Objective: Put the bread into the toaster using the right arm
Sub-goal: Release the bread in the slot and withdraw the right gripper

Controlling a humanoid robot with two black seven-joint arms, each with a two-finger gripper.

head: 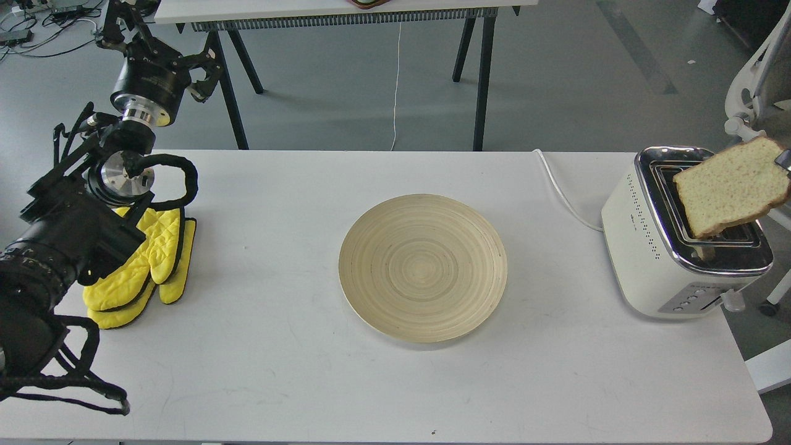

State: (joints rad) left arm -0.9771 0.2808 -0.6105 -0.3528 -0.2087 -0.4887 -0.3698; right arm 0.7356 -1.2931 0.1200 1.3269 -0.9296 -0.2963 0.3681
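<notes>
The bread [729, 186], a pale speckled slice with a brown crust, hangs tilted in the air above the toaster's slots, its lower corner just over the near slot. The cream-white toaster [649, 247] with a chrome top stands at the table's right edge. Of my right gripper [783, 159] only a silver tip shows at the right edge of the view, pinching the slice's upper right corner; the rest of that arm is out of view. My left gripper [167, 52] is raised beyond the table's far left corner, its fingers spread and empty.
A round wooden plate [422, 267] lies at the middle of the white table [278, 371]. Yellow oven mitts [145, 262] lie at the left under my left arm. The toaster's white cord [562, 191] runs back over the table. A white chair [757, 93] stands at the right.
</notes>
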